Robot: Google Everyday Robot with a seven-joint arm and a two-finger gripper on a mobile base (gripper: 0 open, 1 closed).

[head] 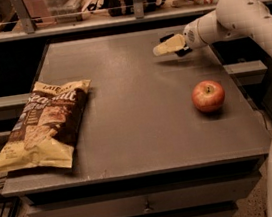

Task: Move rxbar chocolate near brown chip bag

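The gripper point(166, 46) hovers over the table's point(135, 105) far right, well apart from the brown chip bag point(45, 126) at the left edge. We cannot tell its grip state. The rxbar chocolate is not visible on the surface; we cannot tell whether the gripper is holding it.

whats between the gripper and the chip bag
Only bare tabletop, per the camera view; the gripper is over the far right, the brown chip bag front left.

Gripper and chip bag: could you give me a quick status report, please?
Gripper over far right of table. Chip bag flat at left edge. Rxbar not plainly seen. Apple at right, off the line to the bag.
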